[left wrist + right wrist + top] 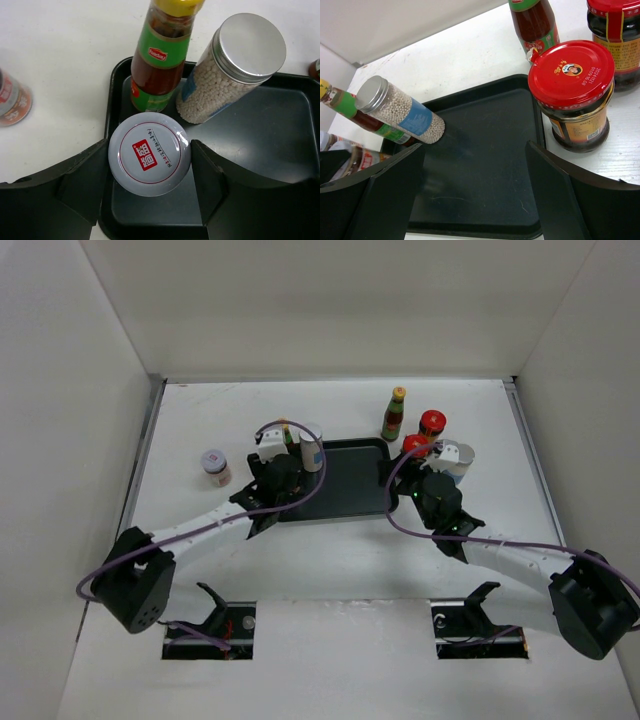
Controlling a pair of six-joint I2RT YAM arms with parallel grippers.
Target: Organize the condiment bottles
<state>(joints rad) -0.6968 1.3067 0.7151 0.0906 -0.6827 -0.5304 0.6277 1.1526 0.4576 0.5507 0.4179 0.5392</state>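
My left gripper (150,172) is shut on a short white-lidded jar (150,153) held in the air over the left part of the dark tray (270,125); in the top view the gripper (280,472) hides the jar. Behind it in the tray stand a yellow-capped bottle (162,55) and a pale grey-capped cylinder (230,70). My right gripper (475,200) is open and empty over the tray's right part (485,165). Just right of it on the table stands a red-capped jar (572,90), with another red-capped jar (615,40) and a second yellow-capped bottle (395,415) behind.
Another white-lidded jar (215,467) stands on the table left of the tray (350,485); it also shows in the left wrist view (12,97). White walls close the table on the left, back and right.
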